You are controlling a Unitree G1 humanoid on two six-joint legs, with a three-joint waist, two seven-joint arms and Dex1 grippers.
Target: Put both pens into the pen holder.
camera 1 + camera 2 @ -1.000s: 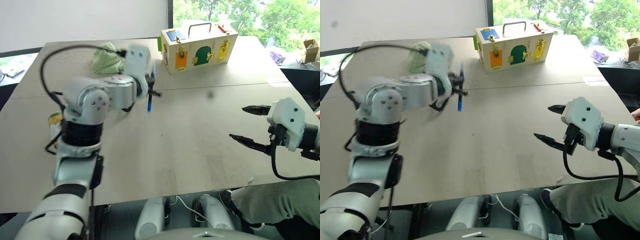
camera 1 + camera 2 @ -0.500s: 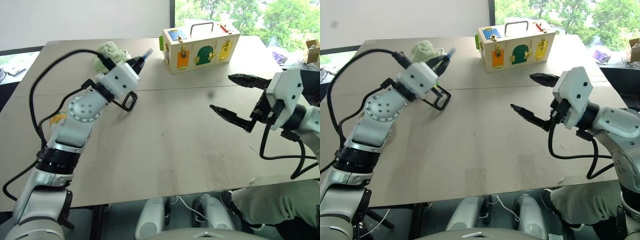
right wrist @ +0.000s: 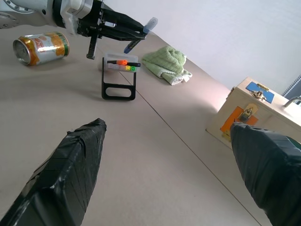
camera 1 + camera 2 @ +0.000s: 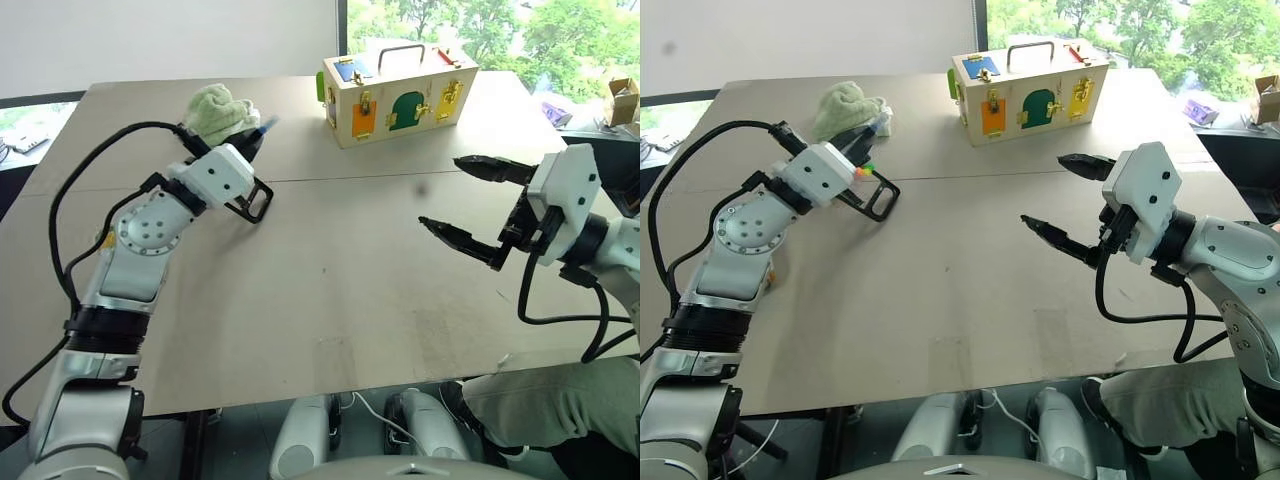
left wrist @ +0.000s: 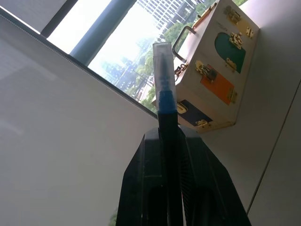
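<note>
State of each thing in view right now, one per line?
left tool: shut on blue pen
blue pen: held, raised off the table
right tool: open, empty
pen holder: standing on table
tin can: lying on its side
wooden box: upright, doors closed
green cloth: crumpled

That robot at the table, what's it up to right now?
It is putting pens into a pen holder. Its left gripper is shut on a blue-ended pen, held just above the holder, which already seems to hold an orange-ended pen. The right gripper hangs open and empty over the table. A can, a green cloth and a wooden box also sit there.
</note>
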